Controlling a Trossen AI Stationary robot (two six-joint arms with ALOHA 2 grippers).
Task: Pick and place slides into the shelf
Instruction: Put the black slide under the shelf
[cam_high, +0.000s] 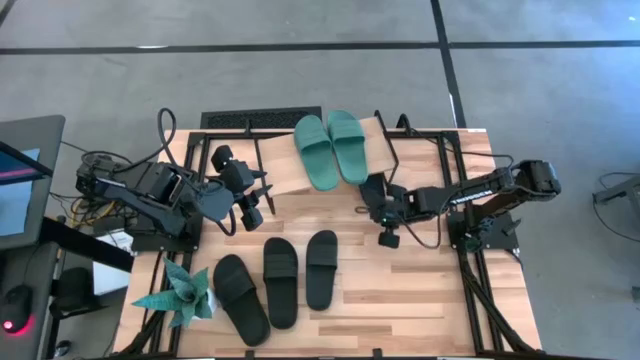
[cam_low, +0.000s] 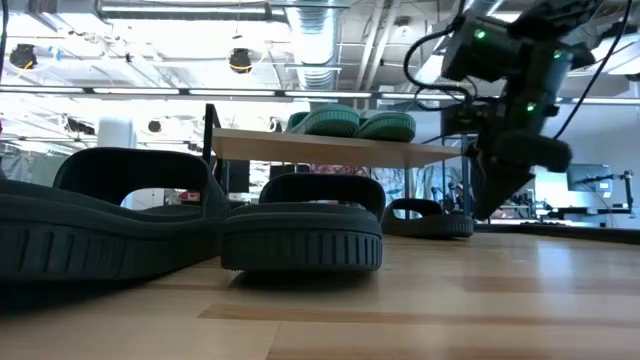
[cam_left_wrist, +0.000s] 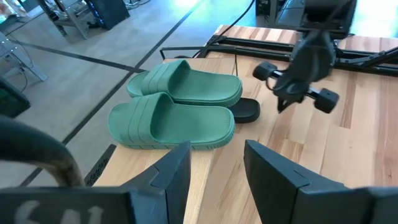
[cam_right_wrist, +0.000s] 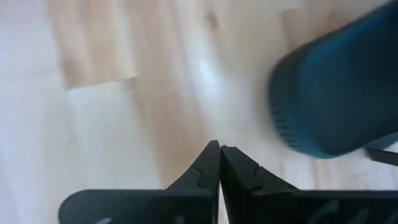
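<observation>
Two teal slides (cam_high: 331, 148) sat side by side on the shelf (cam_high: 282, 168), already stowed. 3 black slides (cam_high: 279, 281) lay on counter (cam_high: 420, 300), 4th tucked beside shelf. Right tool (cam_high: 384, 222) pinched closed, empty, low nr shelf; left tool (cam_high: 257, 200) agape, empty, facing shelf

Two teal slides (cam_high: 331, 147), four black slides (cam_high: 281, 280)

I see two teal green slides (cam_high: 332, 147) on the pale wood shelf (cam_high: 283, 168), with ridged straps. Three black slides (cam_high: 279, 282) lie on the table (cam_high: 420, 290), whose planks alternate light and honey-brown. A fourth black slide (cam_left_wrist: 245, 110) shows beside the shelf. Both end effectors, left (cam_high: 257, 207) and right (cam_high: 384, 228), are black. The paper plant (cam_high: 180, 295) is teal.
</observation>
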